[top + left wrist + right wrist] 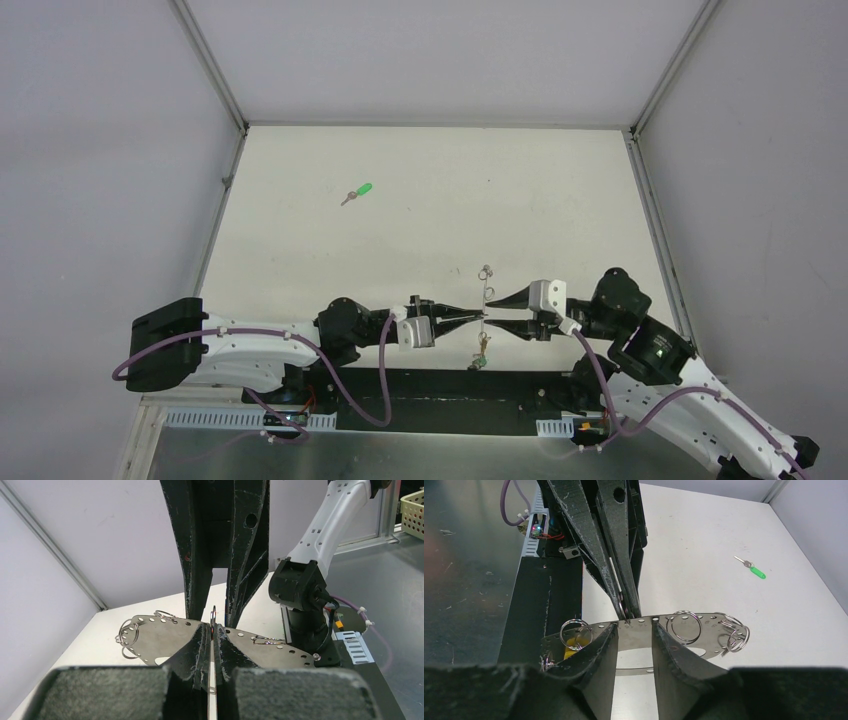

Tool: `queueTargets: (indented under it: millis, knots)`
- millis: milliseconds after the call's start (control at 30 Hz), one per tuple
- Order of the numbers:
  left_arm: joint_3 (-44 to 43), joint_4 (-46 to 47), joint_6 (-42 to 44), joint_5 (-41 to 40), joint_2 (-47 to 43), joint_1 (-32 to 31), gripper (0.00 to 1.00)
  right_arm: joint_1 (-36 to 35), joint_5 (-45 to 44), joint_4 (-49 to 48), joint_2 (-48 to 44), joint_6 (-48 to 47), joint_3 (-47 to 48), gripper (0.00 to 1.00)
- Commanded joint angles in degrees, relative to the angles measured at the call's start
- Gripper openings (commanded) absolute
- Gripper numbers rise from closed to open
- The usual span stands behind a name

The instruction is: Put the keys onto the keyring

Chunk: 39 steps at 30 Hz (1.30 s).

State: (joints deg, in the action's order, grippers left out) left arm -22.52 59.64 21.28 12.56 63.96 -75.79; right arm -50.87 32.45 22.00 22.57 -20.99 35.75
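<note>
The keyring (704,625) is a curved flat metal strip with rows of holes, hung with several small split rings (684,626). It hangs upright above the table between both arms and shows edge-on from above (484,290). My left gripper (480,316) (213,630) is shut on its edge, where a small ring stands between the fingertips. My right gripper (487,311) (634,626) faces the strip's flat side. Its jaws stand apart. A yellow-headed key (569,647) dangles from a ring at the strip's lower end (482,350). A green-headed key (362,189) (758,573) lies alone on the far table.
White enclosure walls with metal corner posts (215,70) close in the table on three sides. A black base plate (430,385) lies along the near edge under the arms. A pale green basket (412,510) stands off the table behind the right arm.
</note>
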Motion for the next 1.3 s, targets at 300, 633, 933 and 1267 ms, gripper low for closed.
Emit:
queueTargets:
  millis: [300,633,933,1267]
  knots:
    - [-0.2,4.35,-0.35,1.12,-0.66,-0.52,0.0,-0.19,3.85,-6.79,1.16,1.62,0.2,0.29]
    - [0.1,3.93,-0.71,0.17,-0.68,-0.5,0.0,-0.19,4.99,-7.57,1.87,1.83,0.59,0.23]
    - [0.09,3.96,-1.24,-0.35,-0.47,-0.46,0.0,-0.19,5.43,-7.7,1.75,1.93,0.27,0.05]
    - [0.29,4.52,-1.33,0.26,-0.86,-0.49,0.0,-0.2,0.5,-3.65,1.52,0.85,0.27,0.38]
